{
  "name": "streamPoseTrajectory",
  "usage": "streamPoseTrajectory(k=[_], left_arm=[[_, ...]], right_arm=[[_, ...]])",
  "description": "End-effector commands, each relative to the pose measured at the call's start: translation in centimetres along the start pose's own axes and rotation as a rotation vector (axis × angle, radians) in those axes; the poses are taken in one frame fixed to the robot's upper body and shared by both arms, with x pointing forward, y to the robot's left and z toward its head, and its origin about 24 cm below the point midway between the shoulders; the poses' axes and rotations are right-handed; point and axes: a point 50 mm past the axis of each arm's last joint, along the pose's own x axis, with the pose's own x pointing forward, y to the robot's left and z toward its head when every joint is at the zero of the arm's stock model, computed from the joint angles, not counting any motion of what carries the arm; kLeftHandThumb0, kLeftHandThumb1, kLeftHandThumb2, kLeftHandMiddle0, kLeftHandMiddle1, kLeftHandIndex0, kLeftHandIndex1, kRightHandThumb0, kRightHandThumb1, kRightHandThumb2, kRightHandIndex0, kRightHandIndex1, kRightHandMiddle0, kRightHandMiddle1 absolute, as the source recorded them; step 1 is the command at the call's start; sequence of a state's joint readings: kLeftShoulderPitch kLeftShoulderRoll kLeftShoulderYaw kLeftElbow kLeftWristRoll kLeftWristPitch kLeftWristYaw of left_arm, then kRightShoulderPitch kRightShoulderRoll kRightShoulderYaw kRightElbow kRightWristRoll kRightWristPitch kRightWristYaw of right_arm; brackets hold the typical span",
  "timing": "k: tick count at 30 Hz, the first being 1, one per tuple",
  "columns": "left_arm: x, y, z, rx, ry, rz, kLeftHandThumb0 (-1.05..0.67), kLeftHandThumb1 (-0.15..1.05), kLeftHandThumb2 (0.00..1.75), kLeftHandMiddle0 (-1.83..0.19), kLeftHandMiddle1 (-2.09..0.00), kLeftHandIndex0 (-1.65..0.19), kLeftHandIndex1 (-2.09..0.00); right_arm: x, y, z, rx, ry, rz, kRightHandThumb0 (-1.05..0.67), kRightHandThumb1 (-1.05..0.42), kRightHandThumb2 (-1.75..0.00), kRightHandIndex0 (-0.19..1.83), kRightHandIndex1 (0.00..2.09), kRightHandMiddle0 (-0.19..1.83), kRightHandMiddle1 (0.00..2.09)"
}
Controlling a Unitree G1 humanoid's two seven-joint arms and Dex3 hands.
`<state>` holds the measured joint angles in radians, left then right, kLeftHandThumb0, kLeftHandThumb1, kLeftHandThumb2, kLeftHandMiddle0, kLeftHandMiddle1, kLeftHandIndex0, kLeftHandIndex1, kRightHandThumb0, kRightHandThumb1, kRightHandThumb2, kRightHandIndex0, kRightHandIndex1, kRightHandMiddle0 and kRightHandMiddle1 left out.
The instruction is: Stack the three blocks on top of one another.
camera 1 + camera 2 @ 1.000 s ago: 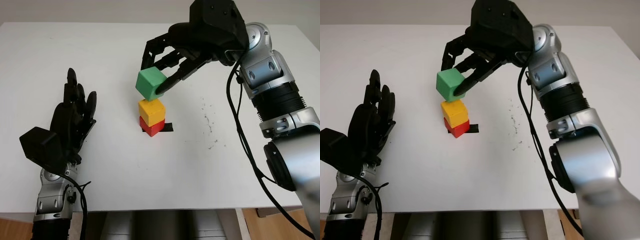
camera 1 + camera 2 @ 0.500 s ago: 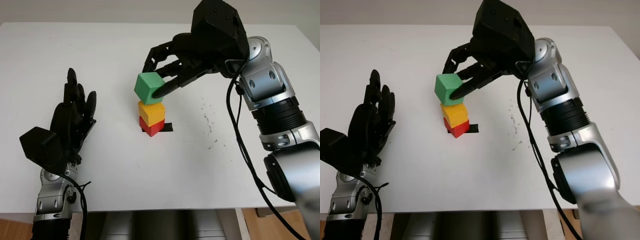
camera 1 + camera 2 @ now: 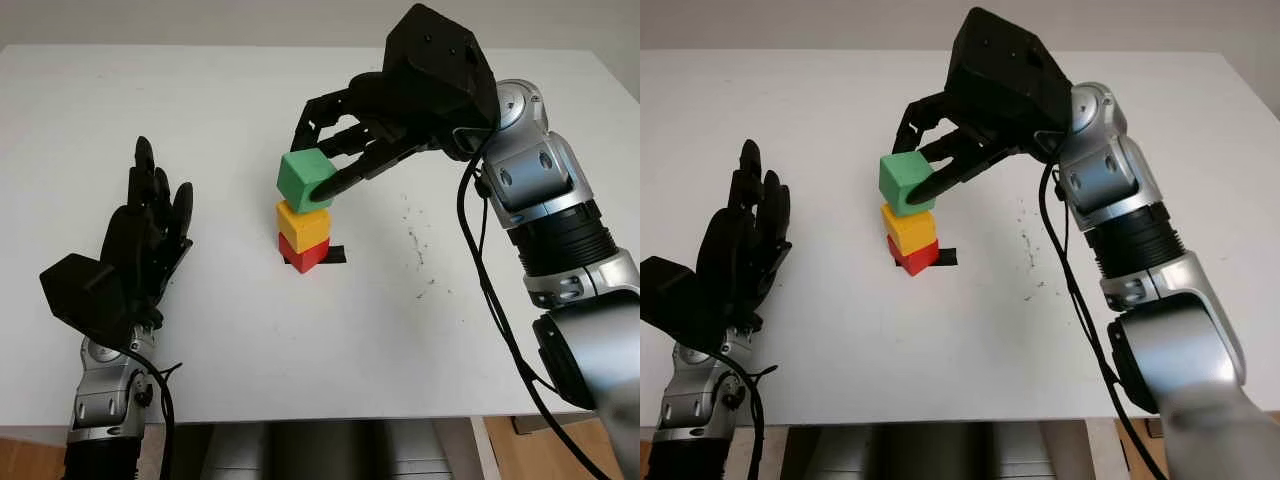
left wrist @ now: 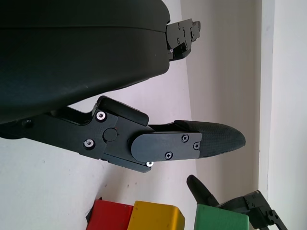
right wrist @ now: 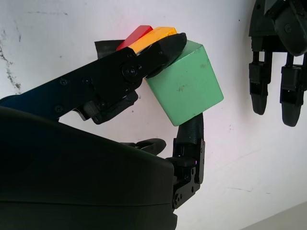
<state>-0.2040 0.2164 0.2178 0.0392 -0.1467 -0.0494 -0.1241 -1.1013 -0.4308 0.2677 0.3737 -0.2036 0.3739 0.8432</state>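
The table (image 3: 150,90) is white and carries a short black tape mark (image 3: 333,254) beside the base of the stack. The right hand (image 3: 335,160) reaches in from the far right and grips the green block (image 3: 305,180), one finger against its right face and others behind it. The left hand (image 3: 140,250) is open and idle at the table's near left, well apart from the stack.

The green block sits directly above the yellow block (image 3: 303,224); contact cannot be confirmed from the head views, and the left wrist view suggests a narrow gap. It appears slightly rotated relative to the yellow block and offset a little to the left. The yellow block rests on the red block (image 3: 302,252), which sits on the table against the tape mark.

Assessment: the final placement is in hand, with two blocks already stacked. To do it well, the green block should be squared and centred over the yellow one, lowered until fully seated, then released by withdrawing the fingers outward and upward without dragging. The lower pair is narrow and would likely topple under any sideways push.
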Motion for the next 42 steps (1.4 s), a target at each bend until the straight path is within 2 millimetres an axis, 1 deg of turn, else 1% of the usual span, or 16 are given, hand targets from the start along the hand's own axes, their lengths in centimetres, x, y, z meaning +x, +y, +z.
streamPoseTrajectory(k=[1,12,23,33,39,42], left_arm=[[0.0,-0.1,-0.1,0.006,0.001,-0.004,-0.8,1.05,0.43,0.19,0.0,0.19,0.0],[-0.2,-0.2,-0.2,0.001,0.005,-0.004,-0.81,1.05,0.42,0.19,0.0,0.19,0.0],[-0.2,-0.3,-0.4,-0.011,0.01,0.0,-0.8,1.05,0.43,0.19,0.0,0.19,0.0],[-0.2,-0.3,-0.4,-0.015,0.011,0.003,-0.79,1.05,0.42,0.19,0.0,0.19,0.0],[-0.2,-0.3,-0.4,-0.01,0.015,-0.001,-0.8,1.05,0.42,0.19,0.0,0.19,0.0],[-0.2,-0.4,-0.4,-0.012,0.012,-0.003,-0.8,1.05,0.42,0.19,0.0,0.19,0.0]], right_arm=[[-0.2,-0.5,0.5,-0.03,-0.006,-0.014,-0.43,-0.92,-0.05,0.45,0.03,0.3,1.7],[0.1,-0.3,0.3,-0.024,-0.018,0.01,-0.44,-0.92,-0.05,0.46,0.03,0.33,1.68],[0.3,0.2,-0.1,-0.031,-0.001,0.033,-0.46,-0.92,-0.05,0.45,0.03,0.34,1.73],[0.4,0.5,-0.1,-0.043,0.01,0.033,-0.45,-0.92,-0.05,0.45,0.03,0.33,1.75],[0.5,0.7,-0.4,-0.057,0.013,0.035,-0.44,-0.91,-0.05,0.46,0.04,0.33,1.74],[0.5,0.7,-0.6,-0.035,0.013,0.029,-0.46,-0.89,-0.05,0.46,0.03,0.33,1.7]])
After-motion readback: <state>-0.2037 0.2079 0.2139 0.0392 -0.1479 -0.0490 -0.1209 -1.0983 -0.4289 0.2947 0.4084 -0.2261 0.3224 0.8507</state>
